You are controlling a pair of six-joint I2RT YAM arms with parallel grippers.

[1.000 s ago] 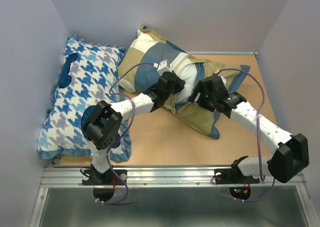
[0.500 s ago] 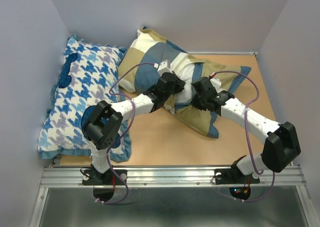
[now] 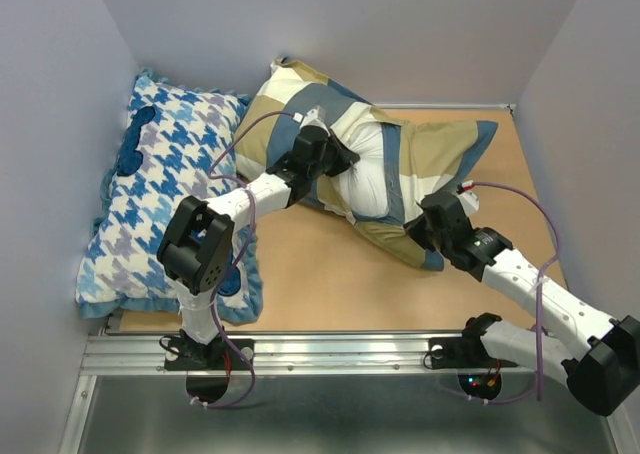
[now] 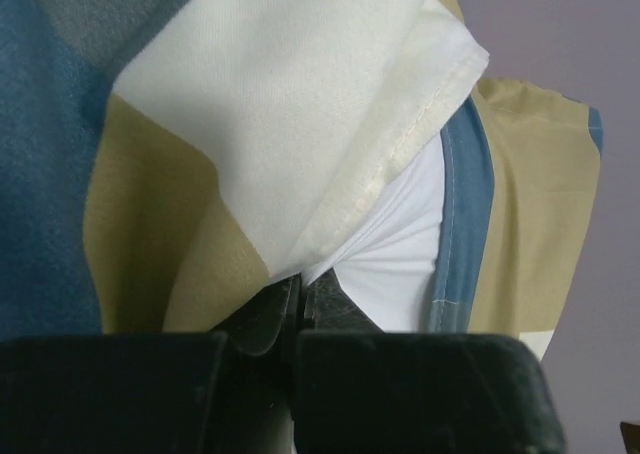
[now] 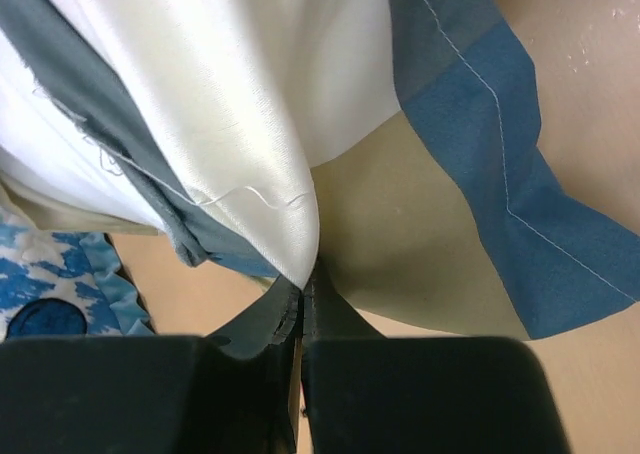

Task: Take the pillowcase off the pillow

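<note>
A metal rail (image 3: 340, 352) runs along the near edge of the bare wooden table (image 3: 310, 274), which is boxed in by pale lilac walls (image 3: 400, 34). At near right, the right gripper (image 5: 303, 286) is pinched tight on a near corner of the pillowcase (image 3: 445, 149), which sprawls across the middle and far side of the table. The pillow (image 3: 365, 179) bulges white from the pillowcase's opening. The left gripper (image 4: 300, 296) is clamped on that white cloth beside the cream hem. A houndstooth cushion (image 3: 170, 189) lies along the left wall.

pillow (image 3: 366, 170) mostly hidden inside pillowcase (image 3: 445, 144), right gripper (image 3: 434, 230) tips unseen from above, right arm (image 3: 600, 366) cropped
</note>
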